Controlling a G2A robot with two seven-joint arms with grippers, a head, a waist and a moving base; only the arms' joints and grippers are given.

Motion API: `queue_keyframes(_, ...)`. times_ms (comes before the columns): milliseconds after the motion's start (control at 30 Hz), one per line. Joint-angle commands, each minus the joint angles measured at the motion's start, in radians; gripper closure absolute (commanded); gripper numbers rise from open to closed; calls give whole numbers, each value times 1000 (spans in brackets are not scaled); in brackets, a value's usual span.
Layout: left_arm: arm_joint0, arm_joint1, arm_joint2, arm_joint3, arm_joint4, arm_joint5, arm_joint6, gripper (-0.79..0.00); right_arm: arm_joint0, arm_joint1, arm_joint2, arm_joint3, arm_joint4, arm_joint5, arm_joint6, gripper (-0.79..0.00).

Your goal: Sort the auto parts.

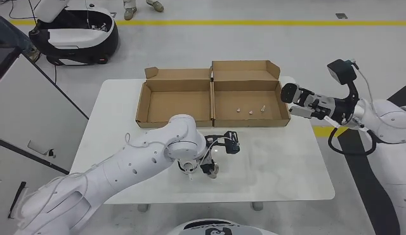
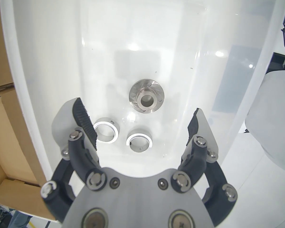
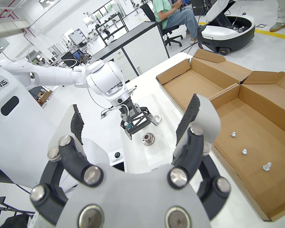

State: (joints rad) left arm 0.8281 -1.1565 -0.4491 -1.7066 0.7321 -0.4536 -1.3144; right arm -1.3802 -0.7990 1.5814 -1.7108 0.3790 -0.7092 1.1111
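Observation:
A flanged metal hub [image 2: 146, 99] and two metal rings [image 2: 106, 132] [image 2: 139, 140] lie in a clear shallow tray [image 2: 133, 36] on the white table. My left gripper [image 2: 139, 116] [image 1: 212, 164] hangs open just above the two rings, with one finger pad [image 2: 84, 119] close to the first ring and nothing held. My right gripper [image 3: 135, 106] [image 1: 288, 98] stands open and empty in the air by the outer end of the right cardboard box [image 1: 250, 86]. Three small bolts [image 3: 233, 134] [image 3: 244, 152] [image 3: 266, 166] lie in that box. The left box [image 1: 174, 101] holds nothing.
The two open boxes sit side by side at the table's far edge. A parked white robot base [image 1: 76, 32] stands on the floor at the back left, and a grey cabinet [image 1: 25, 108] stands beside the table's left end.

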Motion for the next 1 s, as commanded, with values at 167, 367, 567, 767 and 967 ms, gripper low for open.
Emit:
queue_keyframes(167,-8,-8,20,6,35,-11,2,-785,0,0,0,0,0,0,0,-785)
queue_keyframes(367,-27,-24,48,28,19,-15,-37,-785,0,0,0,0,0,0,0,-785)
queue_keyframes(567,-47,-38,72,64,-1,-33,-20,-551,0,0,0,0,0,0,0,-785)
queue_keyframes(767,-56,-44,85,76,-12,-36,-16,-385,0,0,0,0,0,0,0,-785)
queue_keyframes(967,-63,-48,104,94,-15,-42,-10,-354,0,0,0,0,0,0,0,-785)
